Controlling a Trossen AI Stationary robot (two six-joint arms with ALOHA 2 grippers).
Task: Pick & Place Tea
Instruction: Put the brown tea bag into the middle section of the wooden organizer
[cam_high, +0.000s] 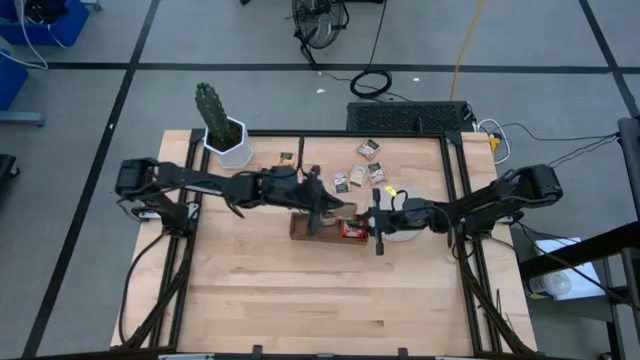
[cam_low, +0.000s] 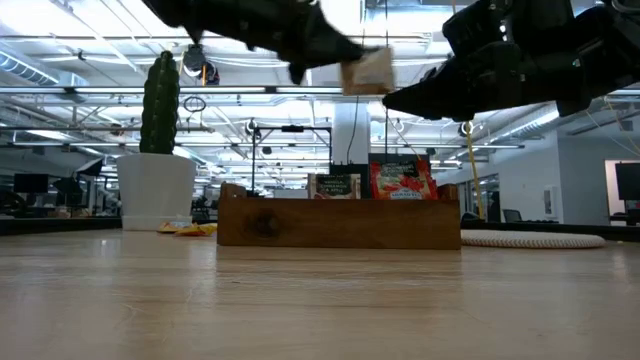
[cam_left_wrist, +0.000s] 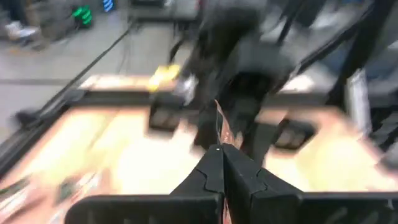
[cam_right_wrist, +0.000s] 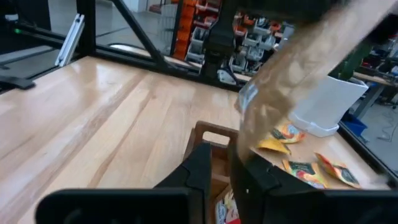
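tea sachet (cam_low: 368, 71) hangs pinched by left gripper (cam_low: 345, 52) above tray (cam_low: 340, 222).

The left gripper (cam_left_wrist: 219, 163) has its two dark fingers pressed together on a thin tea sachet (cam_left_wrist: 221, 127) that stands on its edge. Beyond the sachet is the other dark arm (cam_left_wrist: 239, 59), very blurry, above the light wooden table (cam_left_wrist: 124, 155).
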